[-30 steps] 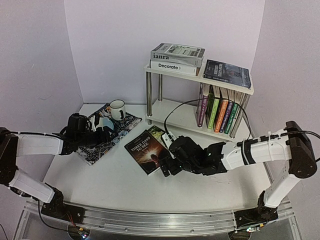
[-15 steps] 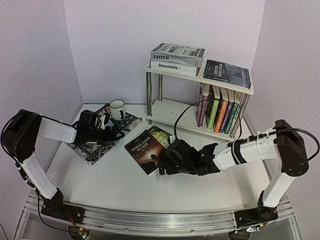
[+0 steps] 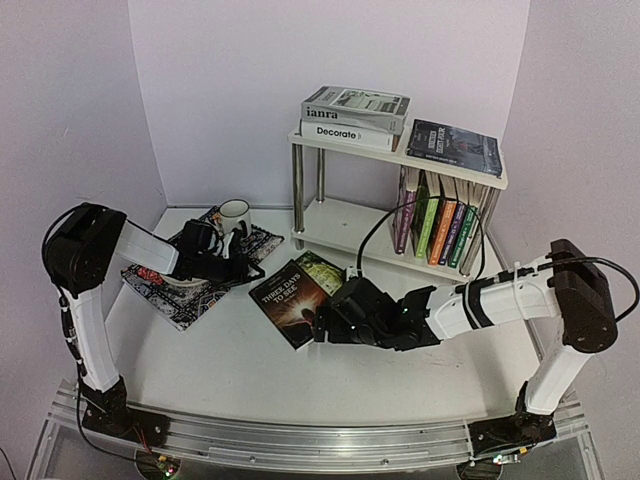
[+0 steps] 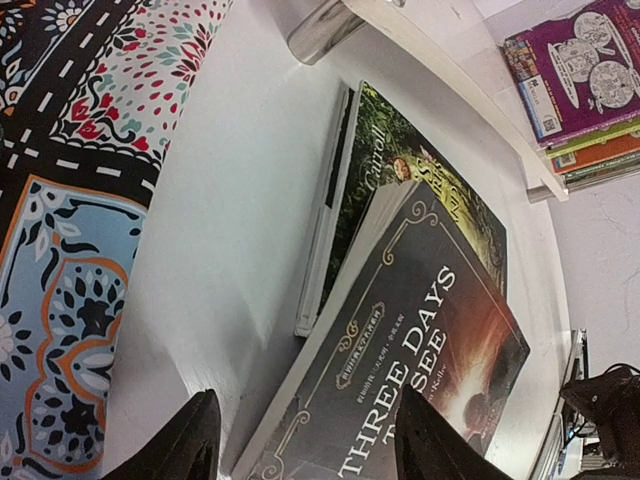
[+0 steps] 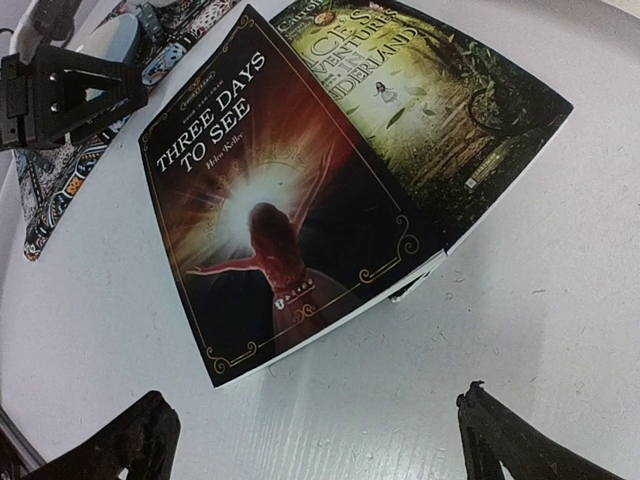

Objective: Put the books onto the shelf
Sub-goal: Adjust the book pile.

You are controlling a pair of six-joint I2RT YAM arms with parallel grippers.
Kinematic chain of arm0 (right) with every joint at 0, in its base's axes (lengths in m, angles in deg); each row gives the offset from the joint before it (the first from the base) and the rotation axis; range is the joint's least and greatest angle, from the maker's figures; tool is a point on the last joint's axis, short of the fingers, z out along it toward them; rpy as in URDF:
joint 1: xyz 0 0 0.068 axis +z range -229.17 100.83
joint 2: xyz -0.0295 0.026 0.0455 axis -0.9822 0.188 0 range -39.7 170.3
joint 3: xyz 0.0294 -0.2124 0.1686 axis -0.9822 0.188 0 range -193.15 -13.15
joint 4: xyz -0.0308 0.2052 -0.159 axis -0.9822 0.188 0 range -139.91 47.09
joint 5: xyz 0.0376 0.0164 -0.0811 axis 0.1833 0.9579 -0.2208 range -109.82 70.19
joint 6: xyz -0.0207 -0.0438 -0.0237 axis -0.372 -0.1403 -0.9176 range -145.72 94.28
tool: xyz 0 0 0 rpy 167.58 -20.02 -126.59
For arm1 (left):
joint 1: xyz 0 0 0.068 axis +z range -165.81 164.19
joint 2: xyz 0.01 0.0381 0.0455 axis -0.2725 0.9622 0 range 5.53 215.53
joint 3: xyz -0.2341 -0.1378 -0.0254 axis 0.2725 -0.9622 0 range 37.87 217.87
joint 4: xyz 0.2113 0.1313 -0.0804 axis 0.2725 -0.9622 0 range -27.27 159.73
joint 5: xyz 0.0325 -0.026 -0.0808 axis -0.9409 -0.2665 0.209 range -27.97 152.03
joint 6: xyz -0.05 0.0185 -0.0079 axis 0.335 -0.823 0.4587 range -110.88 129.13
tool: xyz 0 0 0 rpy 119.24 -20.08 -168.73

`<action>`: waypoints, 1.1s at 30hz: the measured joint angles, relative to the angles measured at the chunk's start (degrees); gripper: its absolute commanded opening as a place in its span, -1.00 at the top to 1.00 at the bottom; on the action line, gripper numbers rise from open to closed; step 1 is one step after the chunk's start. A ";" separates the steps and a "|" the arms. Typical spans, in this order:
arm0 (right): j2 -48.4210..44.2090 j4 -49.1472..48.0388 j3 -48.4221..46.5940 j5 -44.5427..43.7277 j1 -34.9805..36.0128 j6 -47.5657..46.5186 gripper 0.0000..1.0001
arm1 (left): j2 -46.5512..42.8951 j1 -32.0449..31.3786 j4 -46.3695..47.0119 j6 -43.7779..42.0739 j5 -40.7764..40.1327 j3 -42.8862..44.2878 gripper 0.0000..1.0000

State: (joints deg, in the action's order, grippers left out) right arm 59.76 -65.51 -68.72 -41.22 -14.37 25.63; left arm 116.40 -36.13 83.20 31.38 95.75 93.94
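Observation:
Two books lie on the table, overlapping. The dark "Three Days to See" rests partly on a green Alice book. My left gripper is open at the dark book's left edge, one fingertip over the table and the other over the cover. My right gripper stands wide open over bare table just short of that book's near edge. The shelf holds flat books on top and upright ones below.
A patterned placemat lies at the left with a white mug on its far corner. A chrome shelf leg stands just beyond the green book. Purple walls close in on three sides.
My left arm has swung right across the placemat to the dark book's edge and its jaws have narrowed somewhat. My right gripper has crept left toward the book's near edge.

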 measured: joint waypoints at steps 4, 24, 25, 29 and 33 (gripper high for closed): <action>0.00 -0.24 0.00 -0.02 0.00 0.40 -0.96 | 2.66 0.00 0.03 -0.02 1.23 1.57 -0.22; -5.38 -1.55 6.01 -2.67 0.00 -4.35 -0.97 | 1.60 -4.40 -2.27 0.77 3.09 -0.28 -0.23; -5.64 -1.51 6.28 -2.99 0.00 -4.97 -0.97 | 0.51 -4.68 -2.78 1.26 3.05 -1.48 -0.23; -5.95 -0.66 6.58 -3.83 0.00 -7.08 -0.97 | -3.72 -6.47 -4.58 3.21 2.29 -5.89 -0.25; -5.95 -0.10 6.62 -5.24 0.00 -8.99 -0.97 | -7.59 -9.69 -6.16 6.06 0.20 -9.23 -0.27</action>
State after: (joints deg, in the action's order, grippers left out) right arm 53.82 -65.61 -62.11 -46.47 -14.37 16.64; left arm 108.81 -45.82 77.04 37.44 95.96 84.71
